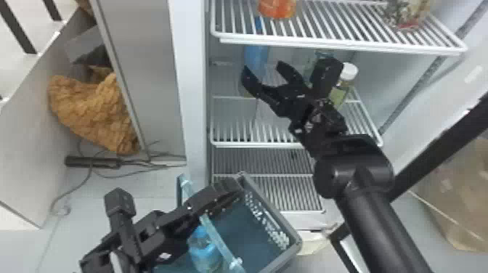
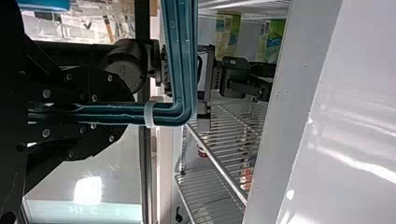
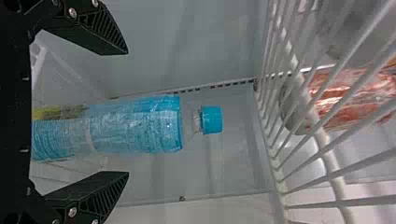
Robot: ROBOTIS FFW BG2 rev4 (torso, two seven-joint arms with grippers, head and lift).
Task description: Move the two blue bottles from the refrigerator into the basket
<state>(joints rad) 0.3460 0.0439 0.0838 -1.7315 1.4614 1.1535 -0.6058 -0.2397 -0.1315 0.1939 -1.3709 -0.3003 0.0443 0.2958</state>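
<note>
Black arms with silver screws

1. head view: lighting bright and diffuse; refrigerator's front edge [image 1: 190, 90] and pale floor [image 1: 145, 214] reflect strongly. shadows soft.
2. head view: lower wire shelf [image 1: 261, 159] darker than the middle one [image 1: 232, 119]; basket [image 1: 232, 232] interior shaded. soft highlight noted on the right arm's rounded joint [image 1: 354, 178].
3. left wrist view: contrast high. streaked glare on the glossy white panel [image 2: 355, 154]; burnt-out reflection [image 2: 88, 190] on a pale surface. small glints on screw heads [image 2: 46, 94] against deep black.
4. right wrist view: light muted, refrigerator wall [image 3: 205, 42] grey. mild sheen on the blue bottle [image 3: 135, 123]; brighter highlights on the orange-red package [image 3: 348, 100].
</note>
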